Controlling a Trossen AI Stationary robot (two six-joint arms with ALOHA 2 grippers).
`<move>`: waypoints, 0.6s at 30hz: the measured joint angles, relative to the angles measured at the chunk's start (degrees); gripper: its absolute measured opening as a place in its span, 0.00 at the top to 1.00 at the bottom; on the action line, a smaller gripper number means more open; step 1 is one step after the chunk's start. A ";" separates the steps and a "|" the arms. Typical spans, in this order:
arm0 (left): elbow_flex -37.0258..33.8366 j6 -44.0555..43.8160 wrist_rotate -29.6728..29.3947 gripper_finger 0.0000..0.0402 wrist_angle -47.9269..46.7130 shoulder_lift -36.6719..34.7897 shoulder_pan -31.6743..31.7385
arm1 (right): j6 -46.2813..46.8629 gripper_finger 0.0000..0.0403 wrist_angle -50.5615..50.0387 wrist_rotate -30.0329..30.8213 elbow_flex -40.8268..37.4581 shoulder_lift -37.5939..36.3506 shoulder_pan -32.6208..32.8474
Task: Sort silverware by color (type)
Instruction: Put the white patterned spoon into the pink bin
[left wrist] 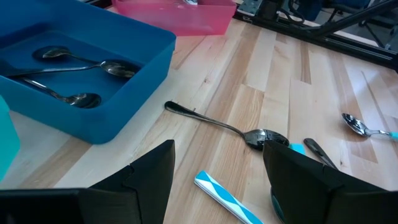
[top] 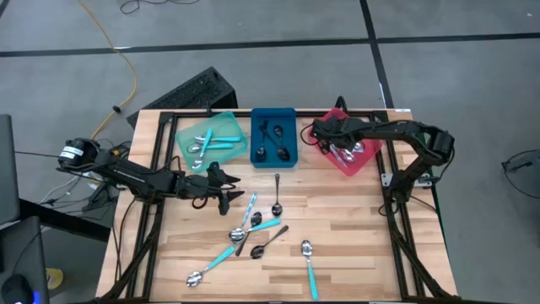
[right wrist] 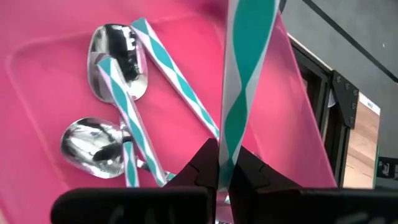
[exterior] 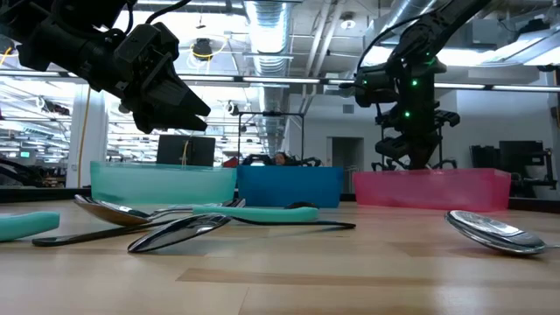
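My left gripper [top: 229, 199] [left wrist: 219, 149] hovers open, low over the table just short of the blue tray [left wrist: 149, 68]. A teal-striped spoon handle [left wrist: 227, 199] lies below its gap, and a black spoon [left wrist: 227, 127] lies just beyond. More teal-handled and black spoons [top: 253, 232] lie scattered on the wood. My right gripper [top: 323, 133] [right wrist: 224, 165] is over the red tray [top: 364, 159], shut on a teal-handled spoon [right wrist: 239, 81]. Several teal-handled spoons [right wrist: 118, 112] lie in that tray. My right gripper pinches the striped handle [right wrist: 227, 143] of a teal-handled spoon between its two fingers. The handle sticks out forward past the fingertips, over the red tray floor, and its far end runs out of the wrist view. The fingers hide the spoon's bowl.
A teal tray [top: 211, 139] holding teal-handled spoons stands left of the blue tray [top: 272, 135], which holds dark spoons [left wrist: 81, 68]. All three trays line the table's far edge. Bare wood lies right of the scattered spoons. A black frame [top: 396, 219] borders the table.
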 joint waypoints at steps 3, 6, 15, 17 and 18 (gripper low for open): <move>0.00 0.00 0.00 0.43 0.00 0.00 -0.01 | -0.82 0.90 1.13 -0.76 0.00 0.00 -0.31; 0.00 0.00 0.00 0.43 -0.02 0.00 -0.02 | -0.94 0.90 2.10 -0.93 0.00 0.00 -0.29; 0.00 0.02 0.02 0.43 0.00 0.00 -0.01 | -1.16 0.90 2.48 -1.04 0.00 0.00 -0.27; 0.00 0.02 0.02 0.43 0.00 0.00 -0.02 | -1.17 0.90 2.49 -1.04 0.00 0.00 -0.27; 0.00 0.02 0.03 0.43 0.00 0.00 -0.01 | -1.15 0.90 2.49 -1.04 0.00 0.00 -0.27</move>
